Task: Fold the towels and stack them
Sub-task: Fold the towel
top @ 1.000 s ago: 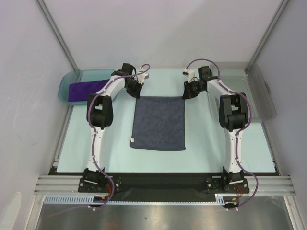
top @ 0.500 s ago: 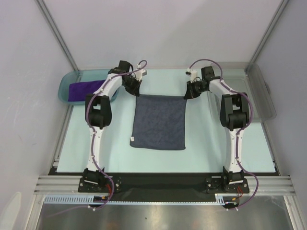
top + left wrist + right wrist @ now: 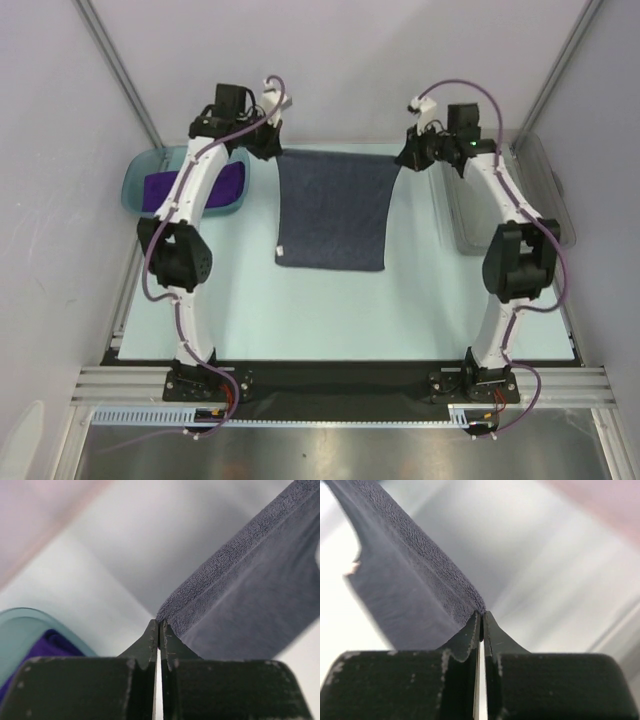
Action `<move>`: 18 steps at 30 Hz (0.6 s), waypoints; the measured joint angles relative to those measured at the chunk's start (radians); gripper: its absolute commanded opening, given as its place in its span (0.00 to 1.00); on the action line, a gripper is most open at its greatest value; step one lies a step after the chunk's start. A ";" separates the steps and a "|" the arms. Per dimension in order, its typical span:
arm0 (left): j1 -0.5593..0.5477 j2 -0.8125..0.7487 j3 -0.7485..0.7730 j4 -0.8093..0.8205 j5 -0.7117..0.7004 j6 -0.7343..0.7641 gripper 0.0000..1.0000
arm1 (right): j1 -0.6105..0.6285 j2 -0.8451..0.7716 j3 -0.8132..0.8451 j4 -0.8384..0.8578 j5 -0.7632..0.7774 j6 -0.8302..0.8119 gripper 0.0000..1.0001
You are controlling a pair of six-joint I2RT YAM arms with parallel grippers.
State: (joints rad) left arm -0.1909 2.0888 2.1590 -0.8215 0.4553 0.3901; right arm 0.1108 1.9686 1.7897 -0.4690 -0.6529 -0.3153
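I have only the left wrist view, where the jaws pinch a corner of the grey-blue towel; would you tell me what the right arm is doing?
Observer: The right gripper is shut on the other far corner of the grey-blue towel.
Operator: Thank you. Is the whole towel off the table?
Observer: No. In the top view its far edge is raised, while its near edge looks to rest on the table.
Operator: Is there anything on the right side that I should know about?
Observer: Yes, a clear bin stands at the table's right edge, beside the right arm.
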 measured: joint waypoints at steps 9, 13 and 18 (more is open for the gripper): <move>0.000 -0.276 -0.008 0.035 0.048 -0.061 0.00 | 0.000 -0.341 -0.048 0.048 0.008 0.000 0.00; 0.000 -0.374 -0.054 0.035 0.072 -0.087 0.00 | 0.000 -0.449 -0.085 0.044 0.008 0.008 0.00; -0.001 -0.570 -0.254 0.063 0.101 -0.124 0.00 | 0.011 -0.619 -0.196 0.028 0.018 0.039 0.00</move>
State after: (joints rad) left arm -0.1921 1.5185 1.9049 -0.7586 0.5564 0.2665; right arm 0.1219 1.3499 1.5940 -0.4412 -0.6353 -0.2764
